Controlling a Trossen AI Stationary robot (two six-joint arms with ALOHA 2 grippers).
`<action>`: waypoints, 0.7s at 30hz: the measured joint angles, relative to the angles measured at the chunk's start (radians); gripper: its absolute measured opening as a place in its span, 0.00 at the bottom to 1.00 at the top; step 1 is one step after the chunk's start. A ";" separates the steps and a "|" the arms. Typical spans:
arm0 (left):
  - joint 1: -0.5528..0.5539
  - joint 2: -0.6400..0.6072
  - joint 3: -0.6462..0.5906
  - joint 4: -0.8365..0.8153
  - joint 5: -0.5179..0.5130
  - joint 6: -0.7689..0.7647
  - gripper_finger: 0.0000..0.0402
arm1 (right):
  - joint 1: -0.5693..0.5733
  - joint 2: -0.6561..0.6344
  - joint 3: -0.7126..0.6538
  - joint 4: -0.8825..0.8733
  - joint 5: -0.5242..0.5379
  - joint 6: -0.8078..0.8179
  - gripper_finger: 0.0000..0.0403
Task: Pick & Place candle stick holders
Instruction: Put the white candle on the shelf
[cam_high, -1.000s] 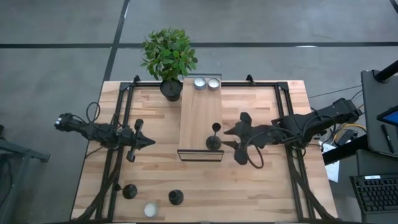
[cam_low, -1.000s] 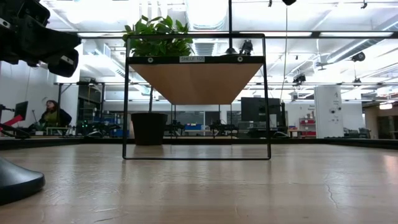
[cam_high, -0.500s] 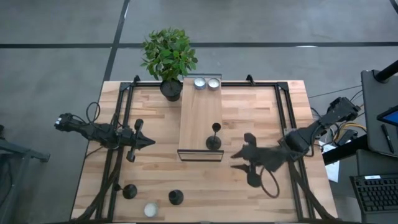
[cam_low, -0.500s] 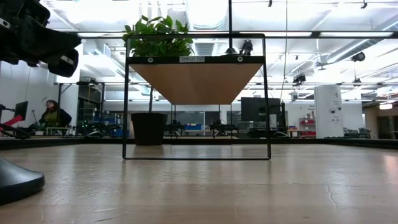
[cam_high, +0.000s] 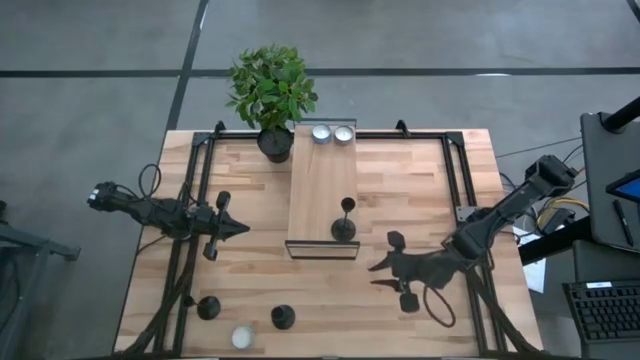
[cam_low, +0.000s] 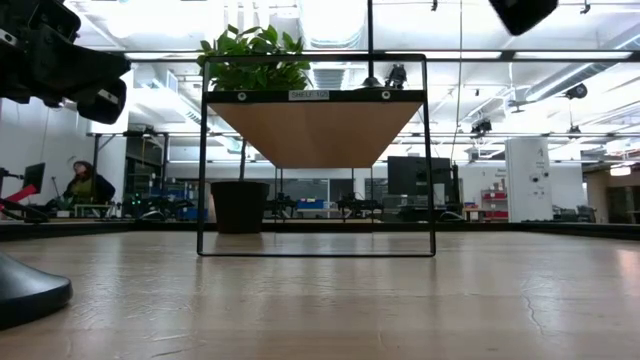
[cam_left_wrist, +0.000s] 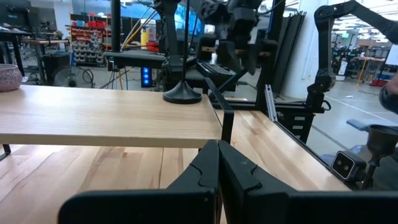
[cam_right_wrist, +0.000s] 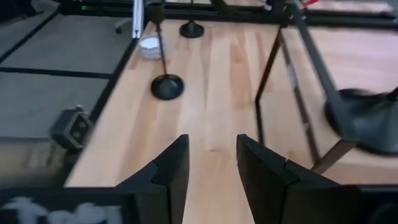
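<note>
Both arms are dark, built of slim jointed segments. The left arm (cam_high: 150, 210) carries a looping black cable near its wrist. The right arm (cam_high: 505, 210) trails a black cable loop at 6 o'clock. The right gripper (cam_right_wrist: 210, 167) has two matte black, angular fingers.
</note>
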 joint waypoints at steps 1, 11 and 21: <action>0.000 0.000 0.000 0.000 0.000 0.000 0.00 | -0.009 0.000 -0.011 0.017 0.000 -0.023 0.31; 0.000 0.000 -0.002 0.015 -0.006 -0.002 0.00 | -0.086 0.000 -0.014 0.049 0.002 -0.211 0.23; 0.000 0.003 -0.008 0.345 -0.034 -0.328 0.00 | -0.106 -0.003 -0.003 0.042 0.001 -0.287 0.15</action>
